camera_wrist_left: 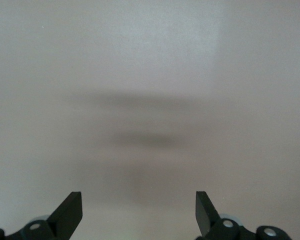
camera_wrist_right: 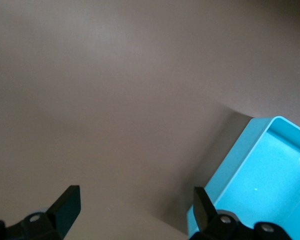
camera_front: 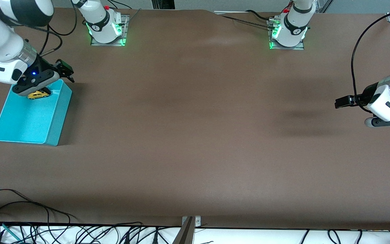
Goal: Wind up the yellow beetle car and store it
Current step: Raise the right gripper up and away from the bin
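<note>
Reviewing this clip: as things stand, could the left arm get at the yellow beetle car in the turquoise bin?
Probably not. The yellow beetle car lies in the turquoise bin under the right tool; the left tool waits open at the table's left-arm end.

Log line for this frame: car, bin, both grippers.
yellow beetle car: in turquoise bin | right gripper: open, over bin's edge | left gripper: open, waiting over bare table

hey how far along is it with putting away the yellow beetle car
Nearly done. The yellow beetle car lies in the turquoise bin, so storing looks done; whether it was wound up cannot be seen. The right gripper hangs open over the bin's edge, holding nothing. The left gripper waits open over bare table. Only pulling the right arm away looks left.
</note>
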{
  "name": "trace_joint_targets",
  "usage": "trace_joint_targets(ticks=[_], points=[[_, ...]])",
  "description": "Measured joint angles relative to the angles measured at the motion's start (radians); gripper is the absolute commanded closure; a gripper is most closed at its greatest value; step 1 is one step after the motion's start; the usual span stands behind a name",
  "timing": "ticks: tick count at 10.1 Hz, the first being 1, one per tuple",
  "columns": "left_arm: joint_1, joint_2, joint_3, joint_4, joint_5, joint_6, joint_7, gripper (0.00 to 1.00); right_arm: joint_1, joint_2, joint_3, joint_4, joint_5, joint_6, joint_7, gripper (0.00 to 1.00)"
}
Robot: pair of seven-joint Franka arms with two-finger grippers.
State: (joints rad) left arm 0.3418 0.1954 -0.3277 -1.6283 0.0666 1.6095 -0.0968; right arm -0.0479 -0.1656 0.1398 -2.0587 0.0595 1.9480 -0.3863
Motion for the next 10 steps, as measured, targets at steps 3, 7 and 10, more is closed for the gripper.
trace_joint_targets(ticks=[3, 7, 10], points=[[0.000, 0.000, 0.000, 0.000, 0.000, 0.000, 0.000, 0.00, 0.013, 0.074, 0.005, 0.228, -0.032, -0.128, 0.081, 0.00], [0.000, 0.000, 0.000, 0.000, 0.000, 0.000, 0.000, 0.00, 0.026, 0.172, 0.048, 0.389, -0.033, -0.246, 0.308, 0.00], [0.000, 0.000, 0.000, 0.000, 0.000, 0.000, 0.000, 0.00, 0.062, 0.187, 0.062, 0.452, -0.043, -0.277, 0.356, 0.00]])
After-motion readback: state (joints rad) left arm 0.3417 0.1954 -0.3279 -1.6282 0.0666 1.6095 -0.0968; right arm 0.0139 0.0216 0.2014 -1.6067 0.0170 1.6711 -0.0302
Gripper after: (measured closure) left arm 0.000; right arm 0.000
